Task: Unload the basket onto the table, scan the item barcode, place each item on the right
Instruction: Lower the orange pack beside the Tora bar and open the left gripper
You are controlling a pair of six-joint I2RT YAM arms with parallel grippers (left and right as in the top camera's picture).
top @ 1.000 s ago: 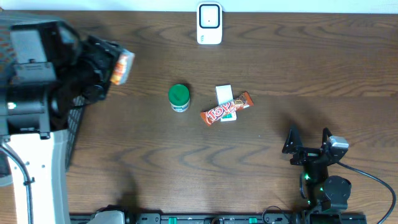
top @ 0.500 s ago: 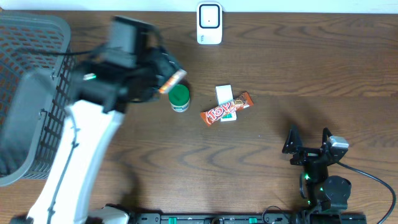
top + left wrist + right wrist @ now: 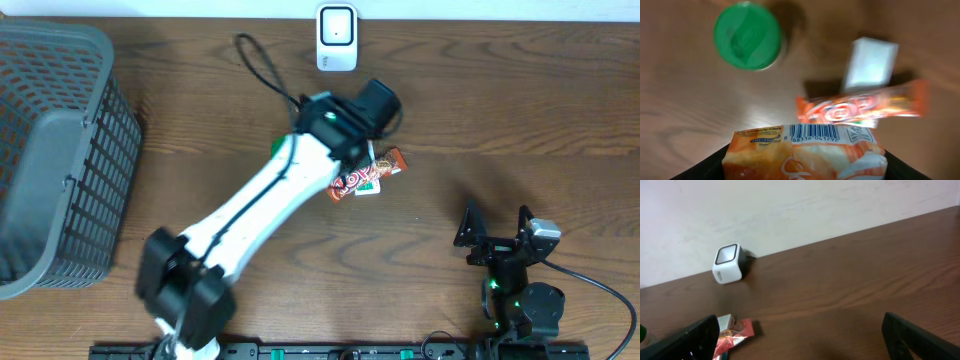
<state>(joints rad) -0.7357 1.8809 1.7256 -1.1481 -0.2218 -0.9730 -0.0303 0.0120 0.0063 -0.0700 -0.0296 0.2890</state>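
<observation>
Sitting by the near edge, the right gripper [image 3: 495, 232] is holding its fingers spread wide, gripping nothing. Beyond it, the left arm [image 3: 260, 210] is stretching diagonally from the near left over mid-table, its gripper [image 3: 368, 118] pinching an orange packet [image 3: 805, 155] with the barcode [image 3: 812, 133] showing. The packet is hanging over the candy bar [image 3: 860, 107], box [image 3: 870, 65] and green jar [image 3: 746, 35], short of the scanner [image 3: 337, 38] at the far edge.

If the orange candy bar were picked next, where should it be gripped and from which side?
Probably from above, pinching across its narrow width near the middle: the candy bar lies flat and long, resting partly on the white box, so its long edges are the easiest faces to reach.
</observation>
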